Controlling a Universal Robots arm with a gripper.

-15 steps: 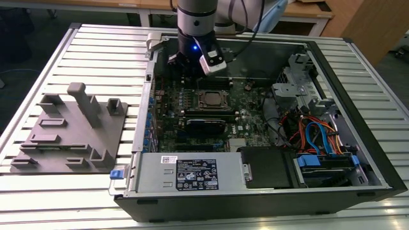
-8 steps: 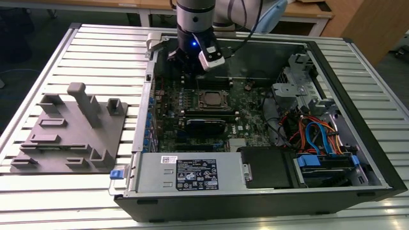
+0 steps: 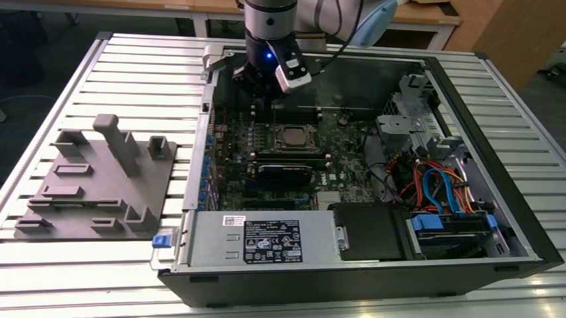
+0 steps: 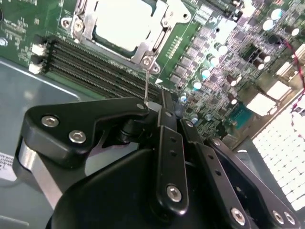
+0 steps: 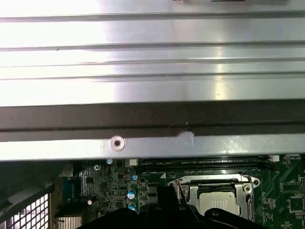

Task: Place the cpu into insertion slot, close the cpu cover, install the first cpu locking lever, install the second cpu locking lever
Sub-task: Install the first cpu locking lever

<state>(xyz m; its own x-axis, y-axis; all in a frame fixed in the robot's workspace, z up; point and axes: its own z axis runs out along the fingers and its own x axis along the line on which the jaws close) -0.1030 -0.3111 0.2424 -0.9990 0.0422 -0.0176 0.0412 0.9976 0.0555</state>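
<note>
The gripper (image 4: 152,106) on the lever (image 4: 148,83).
It pinches the lever's tip; the cpu (image 4: 125,21), seated in the slot (image 3: 273,137) under the shut cover (image 4: 114,47), lies at 5 o'clock from the gripper in the exterior view.

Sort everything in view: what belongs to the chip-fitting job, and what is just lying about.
Job in hand: gripper; chip; cover frame around the chip; wire locking lever running to the gripper.

Lying about: memory slots; power supply; coloured cables; grey fixture plate.
</note>
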